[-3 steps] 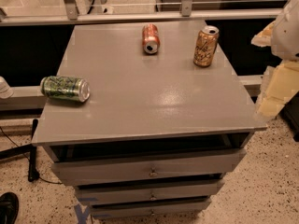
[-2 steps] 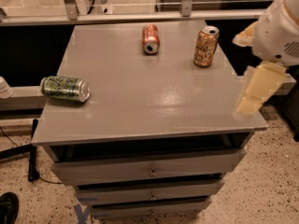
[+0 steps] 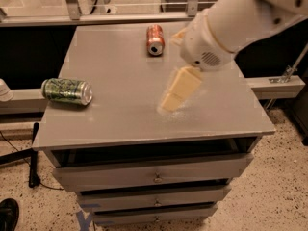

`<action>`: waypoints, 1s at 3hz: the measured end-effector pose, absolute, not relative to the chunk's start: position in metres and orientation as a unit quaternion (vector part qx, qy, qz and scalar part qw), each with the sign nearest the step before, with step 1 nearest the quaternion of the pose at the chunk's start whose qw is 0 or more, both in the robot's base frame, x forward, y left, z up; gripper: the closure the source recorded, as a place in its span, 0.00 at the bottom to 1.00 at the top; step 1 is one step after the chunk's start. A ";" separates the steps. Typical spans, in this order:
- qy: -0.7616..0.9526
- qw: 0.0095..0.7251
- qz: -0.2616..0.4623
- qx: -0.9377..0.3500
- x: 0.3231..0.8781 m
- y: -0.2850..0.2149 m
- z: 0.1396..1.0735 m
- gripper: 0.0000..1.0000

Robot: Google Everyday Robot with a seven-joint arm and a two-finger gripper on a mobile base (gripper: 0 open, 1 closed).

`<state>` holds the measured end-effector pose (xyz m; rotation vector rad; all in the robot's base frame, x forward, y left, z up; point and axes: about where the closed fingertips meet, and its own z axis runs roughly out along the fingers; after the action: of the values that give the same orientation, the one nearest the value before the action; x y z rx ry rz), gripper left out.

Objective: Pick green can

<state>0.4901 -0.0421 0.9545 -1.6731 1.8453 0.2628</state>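
Observation:
The green can, with a mottled green-and-white label and silver ends, lies on its side near the left edge of the grey cabinet top. My gripper hangs over the middle of the top, well to the right of the can, its cream fingers pointing down-left. The white arm reaches in from the upper right.
A red-orange can lies on its side at the back of the top. The gold-tan can is hidden behind my arm. Drawers sit below the top's front edge. A silver-grey rail and a glass barrier run behind the cabinet.
My arm has swung in from the right edge to over the middle of the top, now covering the gold-tan can. The cans have not moved.

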 end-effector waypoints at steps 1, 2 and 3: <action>0.671 0.344 0.130 -0.644 0.512 0.021 0.941 0.00; 0.658 0.350 0.151 -0.650 0.527 0.063 0.920 0.00; 0.659 0.346 0.171 -0.646 0.540 0.089 0.900 0.00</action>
<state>0.5400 0.0892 0.8998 -1.6759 1.7106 0.4433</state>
